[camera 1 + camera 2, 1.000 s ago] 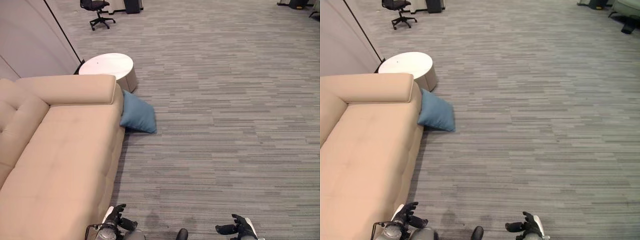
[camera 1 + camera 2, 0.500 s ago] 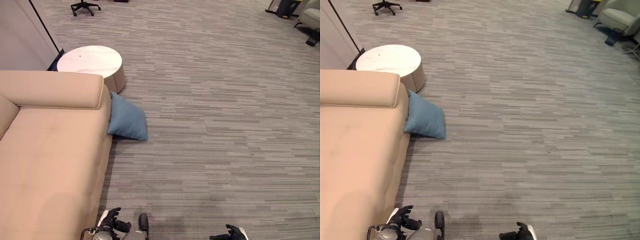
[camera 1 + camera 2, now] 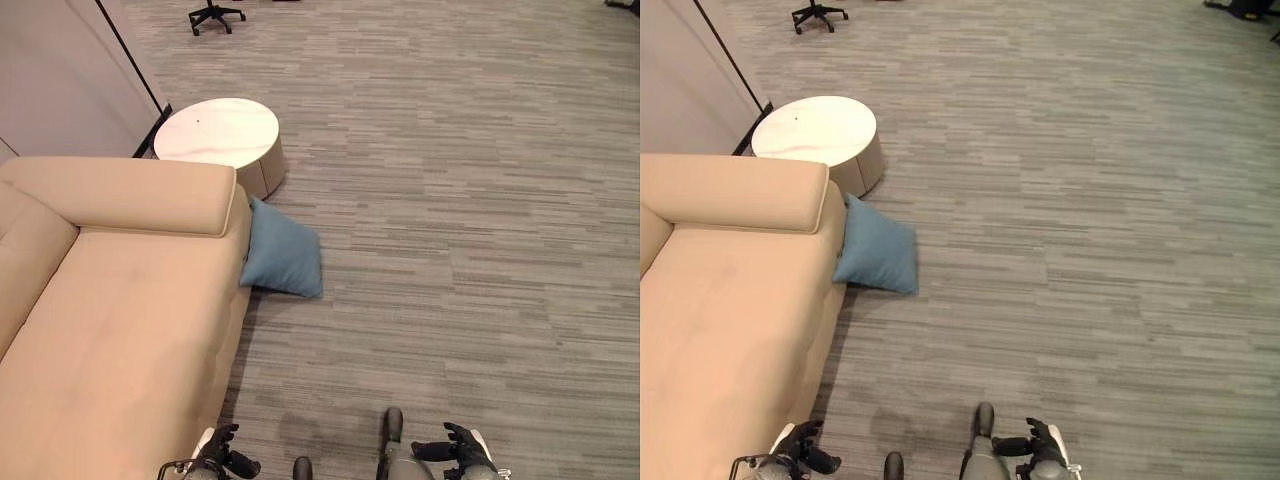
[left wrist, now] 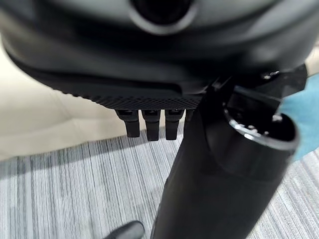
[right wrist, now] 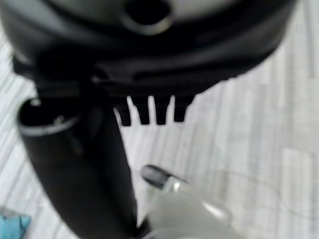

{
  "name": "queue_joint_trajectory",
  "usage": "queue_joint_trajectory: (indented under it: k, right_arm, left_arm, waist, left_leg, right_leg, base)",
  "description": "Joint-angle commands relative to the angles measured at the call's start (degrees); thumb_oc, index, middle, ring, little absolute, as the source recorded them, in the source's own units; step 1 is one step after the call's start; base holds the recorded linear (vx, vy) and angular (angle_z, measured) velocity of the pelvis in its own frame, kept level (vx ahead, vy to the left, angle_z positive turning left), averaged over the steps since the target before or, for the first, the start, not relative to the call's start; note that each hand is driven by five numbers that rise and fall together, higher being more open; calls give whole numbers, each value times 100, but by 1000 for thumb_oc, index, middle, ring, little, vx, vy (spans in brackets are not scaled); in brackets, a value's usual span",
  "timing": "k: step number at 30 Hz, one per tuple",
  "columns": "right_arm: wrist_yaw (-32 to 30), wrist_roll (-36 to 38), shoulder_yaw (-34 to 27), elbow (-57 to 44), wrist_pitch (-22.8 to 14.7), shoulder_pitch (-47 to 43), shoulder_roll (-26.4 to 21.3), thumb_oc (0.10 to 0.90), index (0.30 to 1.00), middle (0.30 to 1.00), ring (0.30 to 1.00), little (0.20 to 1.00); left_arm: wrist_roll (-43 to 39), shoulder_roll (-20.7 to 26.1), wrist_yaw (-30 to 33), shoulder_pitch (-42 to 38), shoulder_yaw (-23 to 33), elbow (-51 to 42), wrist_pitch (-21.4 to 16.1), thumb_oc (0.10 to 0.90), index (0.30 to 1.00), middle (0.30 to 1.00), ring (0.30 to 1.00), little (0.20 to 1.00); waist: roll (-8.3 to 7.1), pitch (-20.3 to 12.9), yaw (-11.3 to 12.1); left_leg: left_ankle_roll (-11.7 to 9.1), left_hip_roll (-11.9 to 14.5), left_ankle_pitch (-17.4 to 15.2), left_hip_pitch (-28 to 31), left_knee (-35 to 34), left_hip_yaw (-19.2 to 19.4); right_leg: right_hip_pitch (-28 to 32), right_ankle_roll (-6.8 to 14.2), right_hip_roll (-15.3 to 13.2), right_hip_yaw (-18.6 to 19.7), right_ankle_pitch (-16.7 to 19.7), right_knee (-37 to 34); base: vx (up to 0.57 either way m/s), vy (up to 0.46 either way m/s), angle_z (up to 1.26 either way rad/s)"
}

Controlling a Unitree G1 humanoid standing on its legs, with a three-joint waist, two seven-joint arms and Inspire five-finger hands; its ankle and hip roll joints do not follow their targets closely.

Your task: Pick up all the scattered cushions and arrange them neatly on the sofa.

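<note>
A blue cushion (image 3: 283, 262) lies on the grey carpet, leaning against the end of the beige sofa (image 3: 120, 320) below its armrest (image 3: 130, 192). A strip of the cushion (image 4: 305, 113) also appears in the left wrist view, past the thumb. My left hand (image 3: 222, 461) hangs low beside the sofa's near corner, fingers (image 4: 147, 124) relaxed and holding nothing. My right hand (image 3: 457, 448) hangs over bare carpet well to the right, fingers (image 5: 149, 111) loose and empty. Both hands are far from the cushion.
A round white side table (image 3: 217, 133) stands just beyond the sofa's armrest, close behind the cushion. A black office chair (image 3: 214, 14) is at the far back. A grey wall panel (image 3: 60, 80) runs behind the sofa. Wide carpet (image 3: 470, 230) stretches to the right.
The whole picture has shifted, so the camera has moved. The cushion stays against the sofa's end. Both hands remain low and empty.
</note>
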Motion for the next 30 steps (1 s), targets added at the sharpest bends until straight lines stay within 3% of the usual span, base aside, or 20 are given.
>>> queue_joint_trajectory:
  k: [1,2,3,5,6,7,10,11,13,14,16,17,24,26,30]
  right_arm:
    - [-101,48,-34,-37,-106,-51,-330,800,900,900,900,900]
    - [-114,89,-42,-35,-128,-58,-322,800,900,900,900,900]
    - [-153,167,-42,-63,-172,-63,-345,800,900,900,900,900]
    - [-167,205,-43,-74,-178,-75,-369,800,900,900,900,900]
    - [-177,258,-49,-44,-150,-61,-383,800,900,900,900,900]
    - [-174,274,-45,-25,-136,-48,-389,800,900,900,900,900]
    - [-166,284,-33,-26,-142,-11,-377,800,900,900,900,900]
    - [-173,274,-33,8,-140,49,-371,800,900,900,900,900]
    - [-196,255,-41,27,-130,77,-377,800,900,900,900,900]
    - [-231,241,-31,38,-126,107,-353,800,900,900,900,900]
    - [-244,249,-27,39,-130,102,-342,800,900,900,900,900]
    - [-226,253,-15,57,-96,107,-318,800,900,900,900,900]
    - [-186,118,69,86,-71,130,-196,800,900,900,900,900]
    - [-125,54,109,85,-87,40,-153,800,900,900,900,900]
    - [-65,14,119,-6,-100,-132,-154,800,900,900,900,900]
  left_arm:
    - [-3,130,66,-283,116,-231,-177,800,900,900,900,900]
    - [-45,96,58,-280,112,-210,-177,800,900,900,900,900]
    - [-73,52,42,-305,56,-229,-175,800,900,900,900,900]
    - [-95,32,40,-325,40,-244,-164,800,900,900,900,900]
    - [-122,21,45,-317,22,-287,-123,800,900,900,900,900]
    - [-128,16,39,-312,7,-308,-128,800,900,900,900,900]
    - [-112,-11,25,-300,-37,-298,-126,800,900,900,900,900]
    - [-77,-40,5,-295,-66,-261,-120,800,900,900,900,900]
    - [-33,-51,-7,-298,-105,-261,-118,800,900,900,900,900]
    - [20,-48,-6,-293,-98,-262,-127,800,900,900,900,900]
    - [27,-38,-1,-297,-100,-261,-135,800,900,900,900,900]
    - [37,-9,-2,-244,-62,-239,-124,800,900,900,900,900]
    - [12,75,6,-56,156,-133,-74,800,900,900,900,900]
    - [-40,152,-3,-48,243,-153,-80,800,900,900,900,900]
    - [-82,257,18,-126,252,-265,-98,800,900,900,900,900]
  waist:
    - [-189,-96,25]
    - [-209,-91,41]
    - [-258,-2,94]
    - [-279,38,114]
    - [-325,89,143]
    - [-328,92,149]
    - [-354,85,180]
    - [-383,44,192]
    - [-340,17,218]
    - [-252,-12,276]
    - [-235,-9,310]
    - [-211,-46,366]
    - [-405,-241,553]
    - [-482,-267,675]
    - [-349,-140,613]
  left_leg:
    - [-150,-23,-461,-588,1126,-43]
    - [-254,82,-316,-717,1478,5]
    - [-371,248,24,-1141,2371,35]
    - [-379,358,162,-1314,2706,114]
    - [-347,574,304,-1528,3143,371]
    - [-309,631,306,-1593,3149,450]
    - [-240,485,142,-1752,2912,514]
    - [-174,350,-33,-1864,2450,619]
    - [-176,265,197,-2049,1867,727]
    - [-259,243,675,-2175,1204,870]
    - [-310,228,863,-2216,977,963]
    - [-311,280,947,-2224,710,1185]
    - [-94,66,720,-2005,747,1094]
    - [70,-43,473,-1796,755,1092]
    - [272,-58,238,-1461,773,914]
  right_leg:
    - [355,475,43,-200,-707,187]
    - [490,406,68,-293,-756,132]
    - [740,261,131,-421,-852,17]
    - [864,181,172,-503,-918,-40]
    - [1075,52,242,-640,-1057,-127]
    - [1159,14,286,-683,-1111,-162]
    - [1306,5,352,-669,-1186,-222]
    - [1420,43,378,-729,-1261,-291]
    - [1546,67,479,-767,-1319,-371]
    - [1725,84,651,-778,-1405,-479]
    - [1823,89,713,-776,-1457,-516]
    - [1929,78,828,-779,-1546,-510]
    - [2066,155,753,-720,-1760,-162]
    - [1836,391,572,-756,-1704,732]
    - [971,763,301,-765,-1158,2260]
  base:
    - [203,-294,19]
    - [170,-386,40]
    - [112,-291,57]
    - [107,-263,37]
    - [173,-297,2]
    - [207,-251,1]
    - [164,-75,30]
    - [286,-64,27]
    - [302,-33,23]
    - [243,-15,21]
    - [246,-2,17]
    - [335,27,18]
    - [222,53,-14]
    - [201,103,-6]
    - [122,73,-7]
